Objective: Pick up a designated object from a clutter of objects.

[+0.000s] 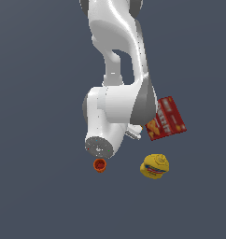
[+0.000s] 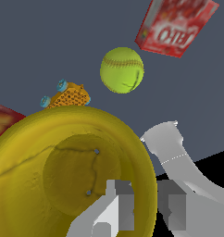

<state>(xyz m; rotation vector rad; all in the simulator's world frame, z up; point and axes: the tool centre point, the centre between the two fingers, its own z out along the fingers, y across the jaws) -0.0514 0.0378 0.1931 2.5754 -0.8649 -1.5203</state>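
The yellow cup fills the wrist view, its wide round rim and inside facing the camera. My gripper straddles the rim: one finger is inside the cup and the other is outside, with the wall pinched between them. In the exterior view the cup and gripper are hidden behind the white arm. From the clutter I see a red cracker box, a yellow labelled bottle and a small orange cup. The blue cup is out of view.
The wrist view shows a yellow-green ball, a small red box, a tiny orange piece with blue wheels and the corner of the cracker box, all beyond the cup. A grey arm link lies beside it.
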